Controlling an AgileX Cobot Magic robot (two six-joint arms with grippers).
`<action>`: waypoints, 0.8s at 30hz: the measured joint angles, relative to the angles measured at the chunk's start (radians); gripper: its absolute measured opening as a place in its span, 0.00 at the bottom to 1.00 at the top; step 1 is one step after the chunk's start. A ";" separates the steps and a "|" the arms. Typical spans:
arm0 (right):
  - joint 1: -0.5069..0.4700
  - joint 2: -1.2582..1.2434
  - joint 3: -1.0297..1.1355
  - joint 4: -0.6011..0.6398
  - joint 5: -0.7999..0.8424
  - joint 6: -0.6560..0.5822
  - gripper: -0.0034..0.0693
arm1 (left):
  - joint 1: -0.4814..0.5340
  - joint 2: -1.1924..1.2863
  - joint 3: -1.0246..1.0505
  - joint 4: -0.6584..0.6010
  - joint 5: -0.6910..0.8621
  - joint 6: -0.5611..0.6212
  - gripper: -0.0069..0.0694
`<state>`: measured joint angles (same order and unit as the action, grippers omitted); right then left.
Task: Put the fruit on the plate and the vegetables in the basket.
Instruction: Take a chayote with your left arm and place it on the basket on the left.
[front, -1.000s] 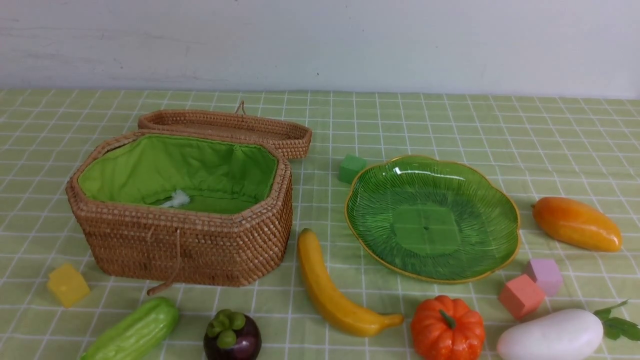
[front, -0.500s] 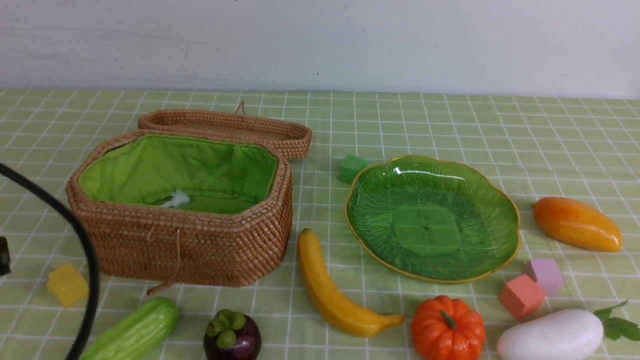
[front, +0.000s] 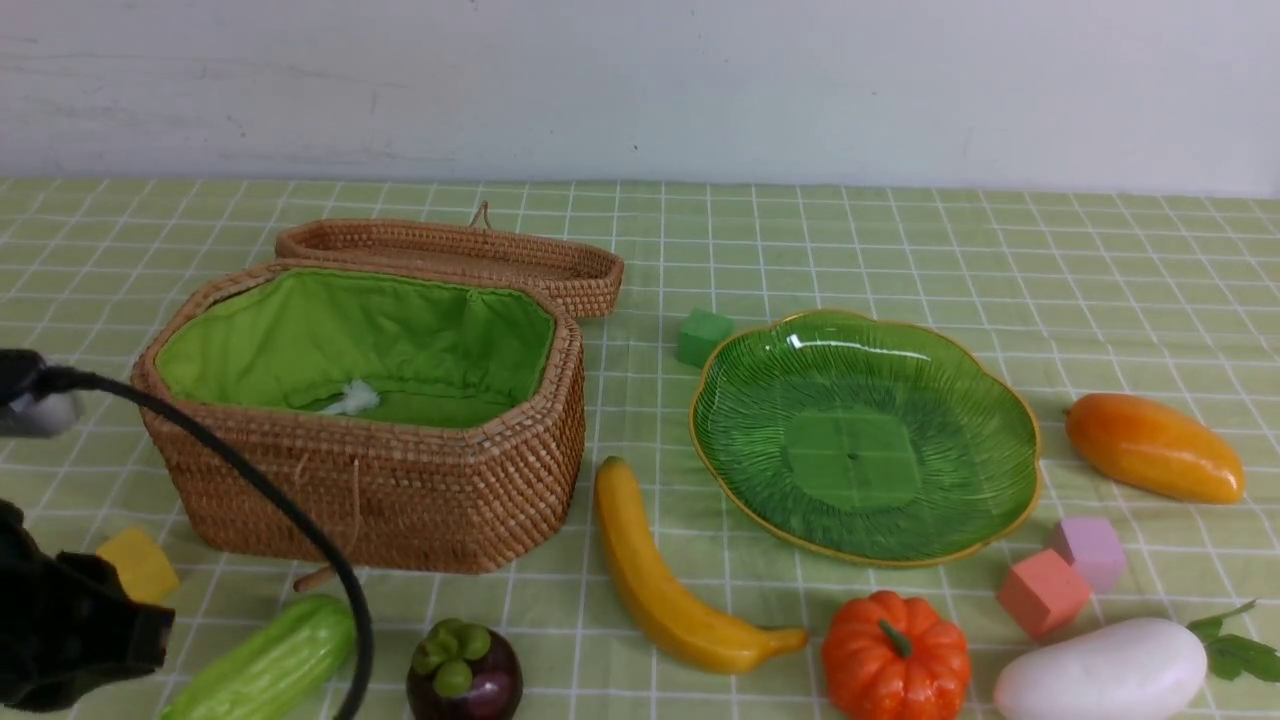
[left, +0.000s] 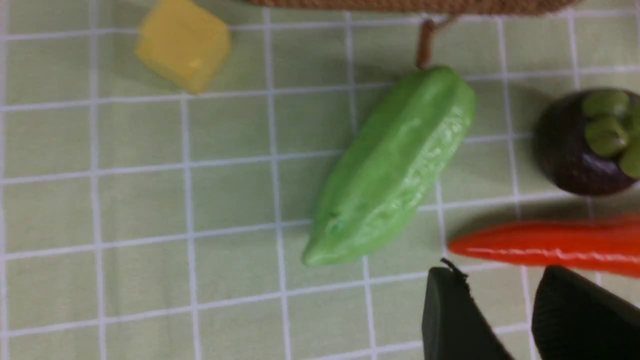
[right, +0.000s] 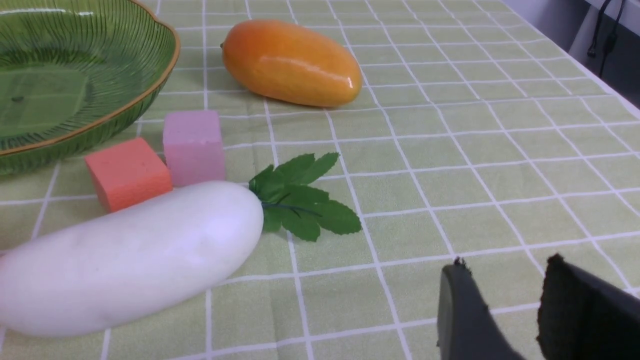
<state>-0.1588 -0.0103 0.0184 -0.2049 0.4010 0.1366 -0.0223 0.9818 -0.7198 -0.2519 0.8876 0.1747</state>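
The open basket stands at left and the green plate at right; both hold no produce. Along the front lie the cucumber, mangosteen, banana, pumpkin and radish; the mango is right of the plate. My left gripper hovers open and empty beside the cucumber, the red chili pepper and the mangosteen. My right gripper is open over bare cloth, apart from the radish and the mango.
The left arm and its black cable cross the front-left corner. Small cubes lie about: yellow, green, pink and salmon. The basket lid lies open behind it. The table's right edge is close.
The left arm and its cable have come into the front view from the left edge, toward the cucumber. No object has moved.
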 joint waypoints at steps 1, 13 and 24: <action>0.000 0.000 0.000 0.000 0.000 0.000 0.38 | -0.002 0.000 0.000 -0.013 0.002 0.006 0.40; 0.000 0.000 0.000 0.000 0.000 0.000 0.38 | -0.148 0.023 -0.001 -0.010 -0.001 0.112 0.40; 0.000 0.000 0.000 0.000 0.000 0.000 0.38 | -0.161 0.071 -0.001 0.157 -0.013 0.124 0.65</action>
<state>-0.1588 -0.0103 0.0184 -0.2049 0.4010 0.1366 -0.1833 1.0531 -0.7209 -0.0947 0.8751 0.2989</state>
